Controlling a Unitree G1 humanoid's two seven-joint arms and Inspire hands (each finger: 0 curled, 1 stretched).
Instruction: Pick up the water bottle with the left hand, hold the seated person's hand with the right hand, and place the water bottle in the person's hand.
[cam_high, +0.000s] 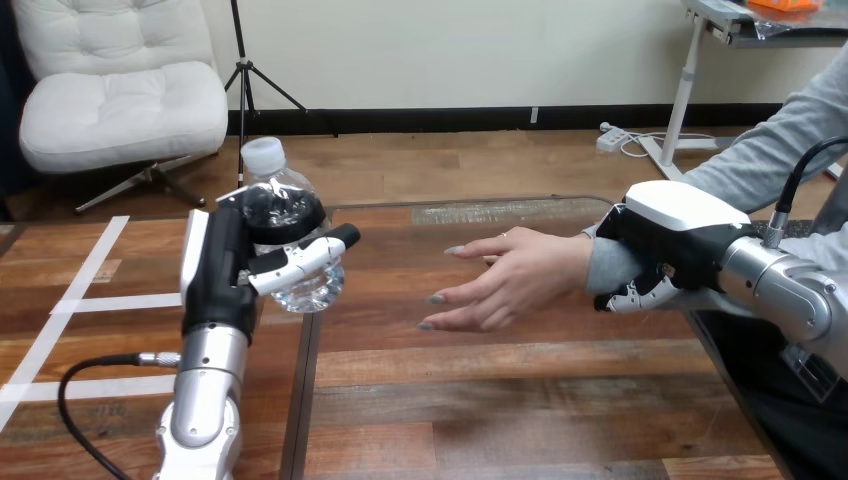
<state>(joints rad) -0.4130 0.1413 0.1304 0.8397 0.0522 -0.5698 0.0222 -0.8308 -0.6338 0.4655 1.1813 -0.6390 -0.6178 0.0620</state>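
Observation:
A clear plastic water bottle (280, 205) with a white cap is held above the table's left part by my left hand (230, 265), whose fingers and thumb curl round its body. The person's hand (505, 277) reaches in from the right over the table, palm turned sideways, fingers spread toward the bottle. My right hand (665, 245) is wrapped around the person's wrist at the grey sleeve, its fingers curled under it. A gap of bare table separates the bottle from the person's fingertips.
The wooden table (480, 400) stretches across the lower view. Its far edge runs behind the bottle and the person's hand. White tape lines (70, 300) mark the table top at the left.

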